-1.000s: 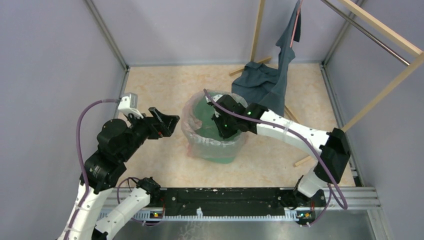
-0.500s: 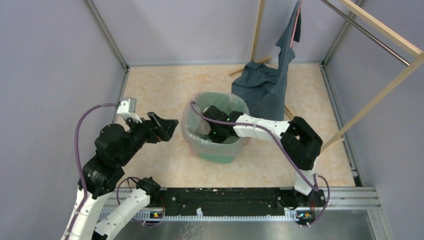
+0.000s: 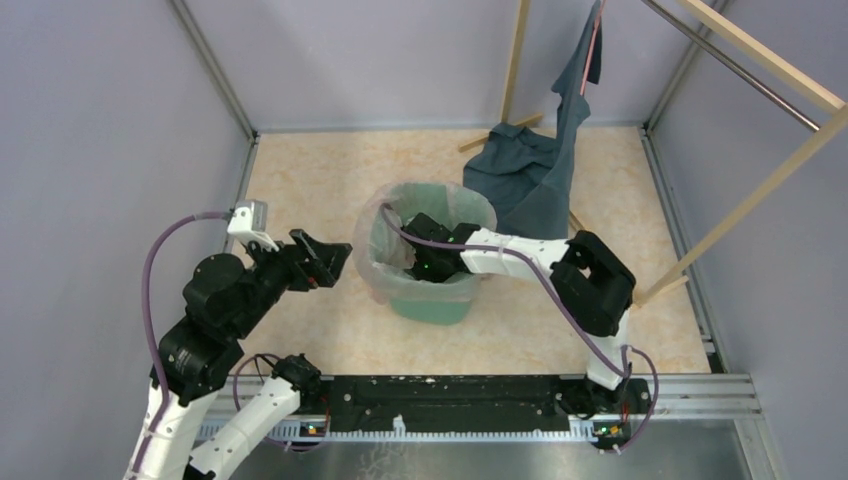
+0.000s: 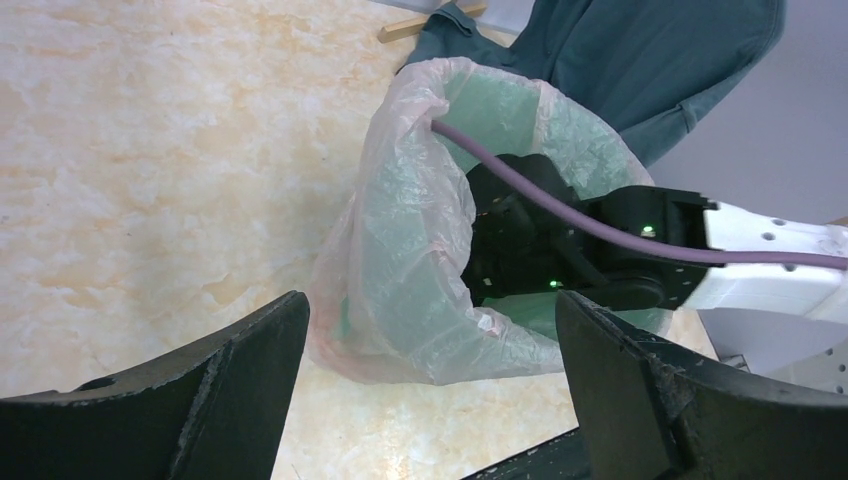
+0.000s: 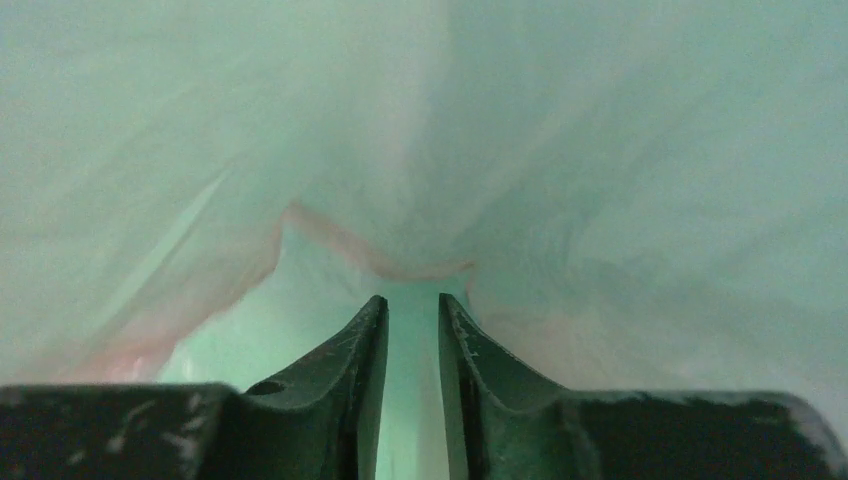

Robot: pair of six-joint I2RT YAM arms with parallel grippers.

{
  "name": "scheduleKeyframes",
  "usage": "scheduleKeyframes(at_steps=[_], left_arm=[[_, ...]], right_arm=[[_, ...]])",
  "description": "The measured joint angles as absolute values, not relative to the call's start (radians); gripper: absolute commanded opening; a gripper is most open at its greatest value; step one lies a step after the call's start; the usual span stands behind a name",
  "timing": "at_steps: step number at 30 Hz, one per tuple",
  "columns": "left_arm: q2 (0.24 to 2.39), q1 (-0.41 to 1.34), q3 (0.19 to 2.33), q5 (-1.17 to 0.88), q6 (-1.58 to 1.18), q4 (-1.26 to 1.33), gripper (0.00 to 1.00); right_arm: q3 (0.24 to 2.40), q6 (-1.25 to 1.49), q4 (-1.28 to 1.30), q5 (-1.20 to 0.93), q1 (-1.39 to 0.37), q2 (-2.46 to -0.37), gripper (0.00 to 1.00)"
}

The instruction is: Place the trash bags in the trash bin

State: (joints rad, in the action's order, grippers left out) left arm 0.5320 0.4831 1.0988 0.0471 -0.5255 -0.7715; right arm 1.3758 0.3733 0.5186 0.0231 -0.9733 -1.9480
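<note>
The mint-green trash bin (image 3: 436, 303) stands mid-floor. The pale-pink trash bag (image 3: 376, 262) lines it, its edge draped over the rim and down the left outer wall. My right gripper (image 3: 417, 268) reaches down inside the bin. In the right wrist view the right gripper (image 5: 413, 305) has its jaws almost together with nothing between them, facing wrinkled film (image 5: 600, 200) against the green wall. My left gripper (image 3: 336, 257) is open and empty, just left of the bin. In the left wrist view the left gripper (image 4: 430, 300) frames the draped bag (image 4: 400, 250).
A dark blue-grey garment (image 3: 530, 170) hangs from a wooden frame (image 3: 760, 60) and pools on the floor behind the bin. Grey walls enclose the floor on three sides. The right arm's purple cable (image 4: 560, 215) runs over the bin rim.
My right gripper has gone deeper into the bin and its arm has folded in. The bag now hangs less far down the bin's front. My left gripper drew slightly back to the left.
</note>
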Motion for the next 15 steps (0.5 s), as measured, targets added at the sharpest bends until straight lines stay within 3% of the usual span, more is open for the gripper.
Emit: scheduleKeyframes(at_steps=[6,15], left_arm=[[0.530,0.483,1.084,0.041,-0.535,-0.760,0.99],[0.561,0.483,1.070,-0.038,-0.563,-0.731,0.99]], right_arm=[[1.393,0.388,0.615,0.036,-0.976,-1.798,0.50],[1.453,0.413,0.696,0.051,-0.979,-1.601,0.65]])
